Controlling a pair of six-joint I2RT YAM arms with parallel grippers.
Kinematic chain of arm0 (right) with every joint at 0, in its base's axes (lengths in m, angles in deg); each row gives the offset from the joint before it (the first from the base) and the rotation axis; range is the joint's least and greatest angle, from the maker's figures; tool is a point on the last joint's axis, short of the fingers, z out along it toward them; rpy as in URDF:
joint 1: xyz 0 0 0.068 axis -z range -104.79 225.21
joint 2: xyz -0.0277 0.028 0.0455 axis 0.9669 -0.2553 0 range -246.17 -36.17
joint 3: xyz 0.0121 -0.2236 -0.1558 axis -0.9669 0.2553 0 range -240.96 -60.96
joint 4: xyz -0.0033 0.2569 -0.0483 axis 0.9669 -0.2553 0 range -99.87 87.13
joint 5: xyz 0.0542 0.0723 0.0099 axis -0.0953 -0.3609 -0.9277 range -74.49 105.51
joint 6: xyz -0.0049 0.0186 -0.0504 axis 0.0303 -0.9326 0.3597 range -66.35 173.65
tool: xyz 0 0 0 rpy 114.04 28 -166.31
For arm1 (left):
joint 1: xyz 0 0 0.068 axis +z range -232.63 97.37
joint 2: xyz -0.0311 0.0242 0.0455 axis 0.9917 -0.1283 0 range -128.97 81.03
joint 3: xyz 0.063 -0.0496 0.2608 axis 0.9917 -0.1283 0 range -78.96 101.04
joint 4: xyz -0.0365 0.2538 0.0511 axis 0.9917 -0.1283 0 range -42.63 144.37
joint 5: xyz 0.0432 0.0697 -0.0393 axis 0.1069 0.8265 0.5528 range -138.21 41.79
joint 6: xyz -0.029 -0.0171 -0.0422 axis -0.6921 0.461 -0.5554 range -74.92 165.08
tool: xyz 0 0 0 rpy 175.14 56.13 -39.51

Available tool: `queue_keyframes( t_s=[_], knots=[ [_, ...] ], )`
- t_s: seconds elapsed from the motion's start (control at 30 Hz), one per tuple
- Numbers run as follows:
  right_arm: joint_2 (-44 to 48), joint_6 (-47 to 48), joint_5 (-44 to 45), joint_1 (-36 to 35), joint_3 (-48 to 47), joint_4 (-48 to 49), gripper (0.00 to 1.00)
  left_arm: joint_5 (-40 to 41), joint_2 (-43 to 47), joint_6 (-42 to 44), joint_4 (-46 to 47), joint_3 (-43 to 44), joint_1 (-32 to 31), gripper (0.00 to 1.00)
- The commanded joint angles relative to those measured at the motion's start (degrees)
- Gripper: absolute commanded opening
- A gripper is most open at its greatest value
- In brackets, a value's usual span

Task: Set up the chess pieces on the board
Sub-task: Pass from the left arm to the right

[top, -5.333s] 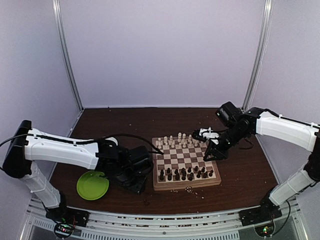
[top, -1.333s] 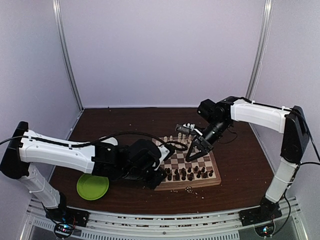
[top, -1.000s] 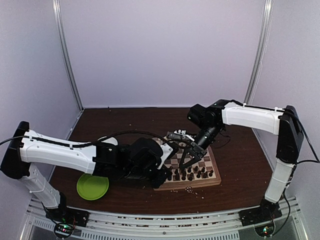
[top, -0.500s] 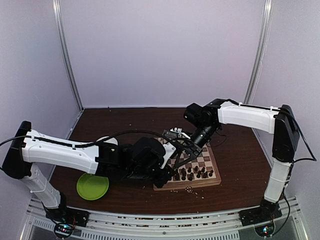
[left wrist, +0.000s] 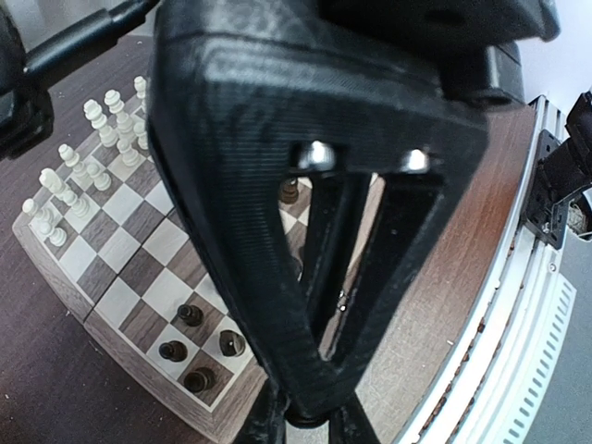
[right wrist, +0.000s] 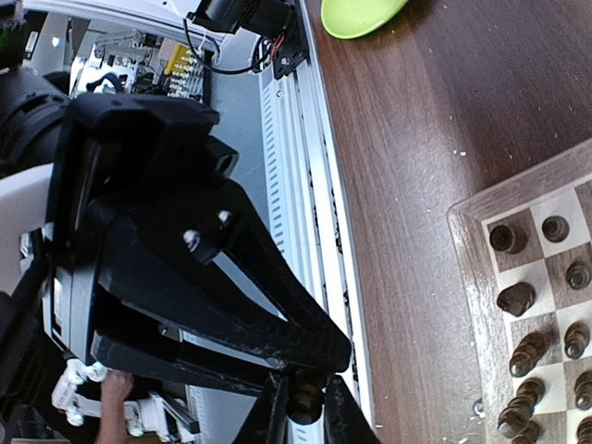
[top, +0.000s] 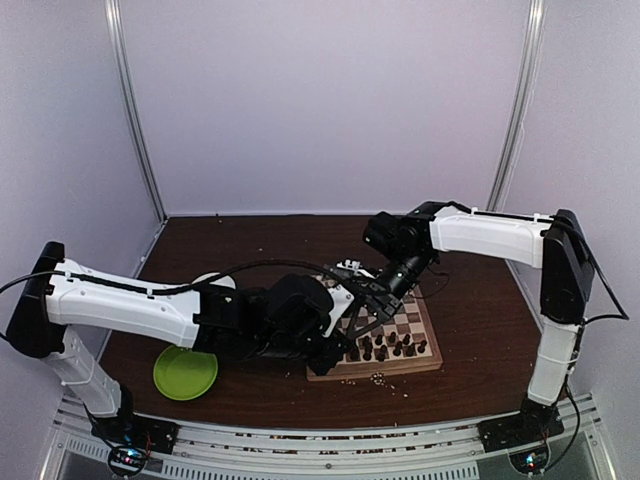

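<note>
Pale lilac walls, slim metal corner posts, dark wood tabletop (slotted rail at near edge)

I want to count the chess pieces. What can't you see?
Top view: the left arm covers the board's left side; the pieces are too small to name.
Left wrist view: the right gripper blocks much of the board.
Right wrist view: the picture's edge cuts off most of the board.
</note>
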State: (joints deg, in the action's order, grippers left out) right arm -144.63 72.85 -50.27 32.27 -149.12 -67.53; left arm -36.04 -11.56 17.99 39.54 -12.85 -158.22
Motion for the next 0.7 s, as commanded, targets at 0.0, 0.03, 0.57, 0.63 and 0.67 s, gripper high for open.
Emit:
queue_keyframes(
  t_s=[0.0, 0.03, 0.57, 0.63, 0.67],
  knots=[
    [-0.5, 0.9, -1.9, -0.5, -0.8, -0.6, 0.12, 0.9, -0.4, -0.2, 2.4, 1.4, -0.3, 0.08],
    [-0.4, 0.9, -1.6, -0.4, -0.7, -0.4, 0.11, 1.2, -0.4, -0.3, 2.2, 1.4, -0.3, 0.13],
    [15.5, 2.4, 28.1, 11.3, 9.2, 8.8, 0.1, 9.7, 16.3, 11.9, -5.9, -2.2, 8.9, 0.7],
    [18.7, 3.8, 36.0, 11.9, 12.3, 10.4, 0.1, 8.3, 17.6, 14.3, -7.2, -0.3, 14.0, 0.72],
    [20.1, 4.6, 39.6, 12.0, 13.8, 11.0, 0.1, 7.8, 17.7, 15.3, -7.9, 1.2, 16.5, 0.73]
  ],
)
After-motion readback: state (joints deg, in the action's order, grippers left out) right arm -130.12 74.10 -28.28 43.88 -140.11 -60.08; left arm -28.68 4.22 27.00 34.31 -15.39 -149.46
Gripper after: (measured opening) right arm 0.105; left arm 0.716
